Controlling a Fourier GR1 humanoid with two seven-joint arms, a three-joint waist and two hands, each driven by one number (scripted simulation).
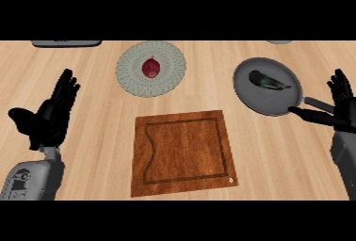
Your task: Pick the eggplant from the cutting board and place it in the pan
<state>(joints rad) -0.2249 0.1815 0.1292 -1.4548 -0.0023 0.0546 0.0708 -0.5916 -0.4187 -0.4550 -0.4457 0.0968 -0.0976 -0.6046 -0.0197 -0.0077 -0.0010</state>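
**Eggplant Located in Pan; Both Hands Unloaded**

The cutting board (184, 153) lay bare at near centre. The pan (252, 101) sat far right, containing the eggplant (270, 81), long axis running far-left to near-right. The right hand (342, 96), open and holding nothing, was nearest, overlapping the pan handle. The left hand (52, 110) rested open, holding nothing. Eggplant detail was indistinct.

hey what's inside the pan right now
A dark eggplant lies inside the grey pan, toward its far side. The rest of the pan's floor shows bare; only the spot under the eggplant is covered. The cutting board holds nothing.
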